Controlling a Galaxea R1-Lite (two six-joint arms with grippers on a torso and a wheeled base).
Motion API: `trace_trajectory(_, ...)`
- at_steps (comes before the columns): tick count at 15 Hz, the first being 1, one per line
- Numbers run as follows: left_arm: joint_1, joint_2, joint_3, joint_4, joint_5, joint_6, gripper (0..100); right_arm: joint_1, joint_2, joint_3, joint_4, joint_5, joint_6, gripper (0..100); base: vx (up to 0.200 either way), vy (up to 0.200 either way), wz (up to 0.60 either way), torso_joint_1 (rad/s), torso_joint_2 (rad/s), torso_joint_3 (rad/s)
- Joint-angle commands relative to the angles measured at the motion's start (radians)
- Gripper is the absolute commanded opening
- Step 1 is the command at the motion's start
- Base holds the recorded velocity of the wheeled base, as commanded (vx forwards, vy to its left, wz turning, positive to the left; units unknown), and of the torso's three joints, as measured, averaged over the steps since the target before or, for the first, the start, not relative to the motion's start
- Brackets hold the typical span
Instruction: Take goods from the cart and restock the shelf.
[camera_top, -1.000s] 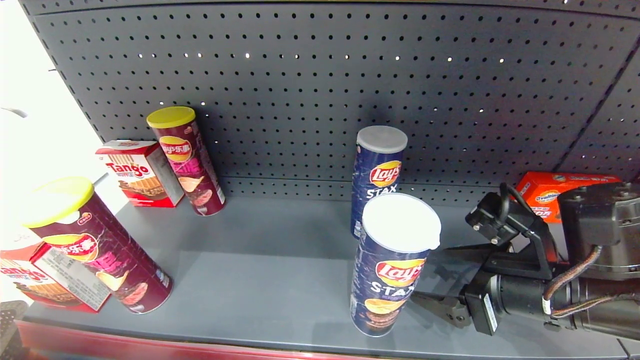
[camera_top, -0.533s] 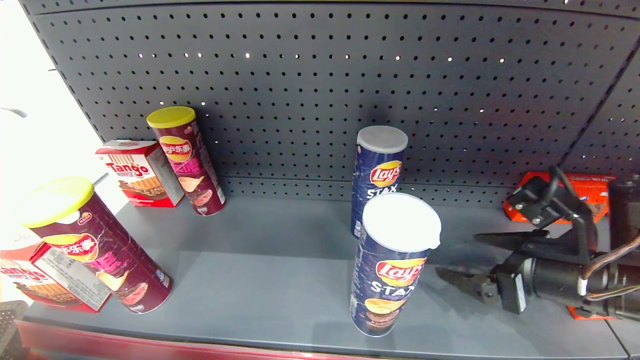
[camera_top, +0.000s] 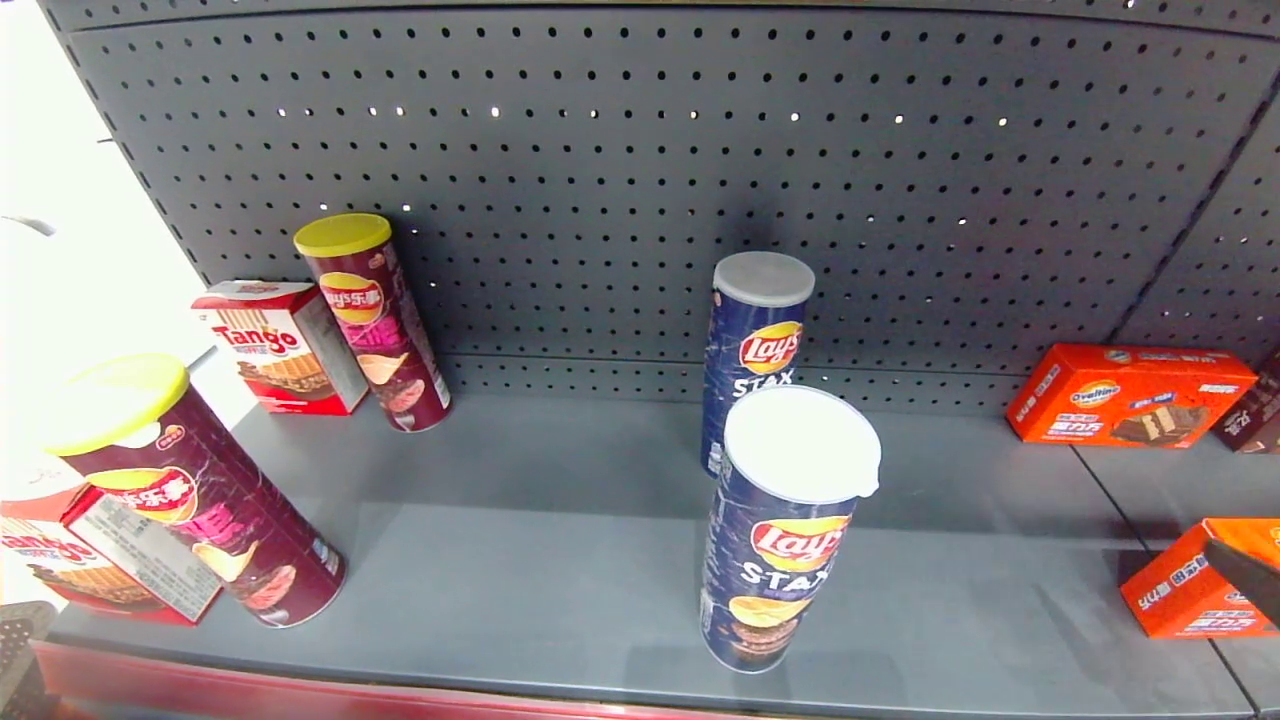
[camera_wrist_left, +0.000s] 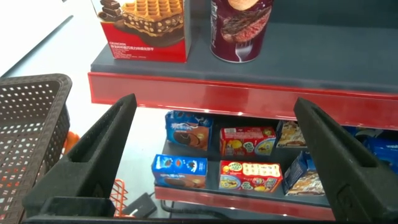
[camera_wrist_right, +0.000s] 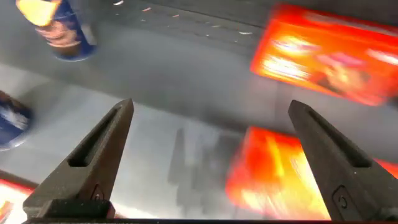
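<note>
Your right gripper (camera_wrist_right: 211, 109) gapes open, holding nothing; the front blue can (camera_top: 785, 530) stands upright on the shelf (camera_top: 560, 560) well to its left, an orange box (camera_wrist_right: 273, 168) just ahead. Your left gripper (camera_wrist_left: 216, 106), likewise spread and empty, faces the shelf's red edge, basket (camera_wrist_left: 31, 118) nearby.

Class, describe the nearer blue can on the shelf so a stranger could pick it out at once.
On the grey shelf against the pegboard, look right of centre. The front can is blue with a white lid; the back can, also blue, has a grey lid.
</note>
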Motion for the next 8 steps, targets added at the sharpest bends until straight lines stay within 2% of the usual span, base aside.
trace_trajectory(1, 0.0, 0.002, 0.002, -0.002, 0.003, -0.002, 100, -0.127, -0.485, 0.249, 0.099, -0.013, -0.008, 100, 0.0, 0.0, 0.0, 0.0, 0.0, 0.0)
trace_trajectory(3, 0.0, 0.002, 0.002, -0.002, 0.004, -0.002, 100, -0.162, -0.606, 0.269, 0.213, -0.037, 0.003, 100, 0.0, 0.0, 0.0, 0.0, 0.0, 0.0)
trace_trajectory(4, 0.0, 0.002, 0.002, -0.002, 0.001, 0.001, 100, -0.162, -0.608, 0.341, 0.167, -0.037, 0.03, 100, 0.0, 0.0, 0.0, 0.0, 0.0, 0.0)
trace_trajectory(6, 0.0, 0.002, 0.002, -0.002, -0.002, 0.003, 100, -0.162, -0.608, 0.341, 0.257, -0.023, 0.049, 100, 0.0, 0.0, 0.0, 0.0, 0.0, 0.0)
trace_trajectory(7, 0.0, 0.002, 0.002, -0.002, -0.001, 0.001, 100, -0.147, -0.612, 0.338, 0.282, -0.017, 0.056, 100, 0.0, 0.0, 0.0, 0.0, 0.0, 0.0)
trace_trajectory(8, 0.0, 0.002, 0.002, -0.002, 0.001, 0.0, 100, -0.063, -0.641, 0.339, 0.277, -0.022, 0.107, 100, 0.0, 0.0, 0.0, 0.0, 0.0, 0.0)
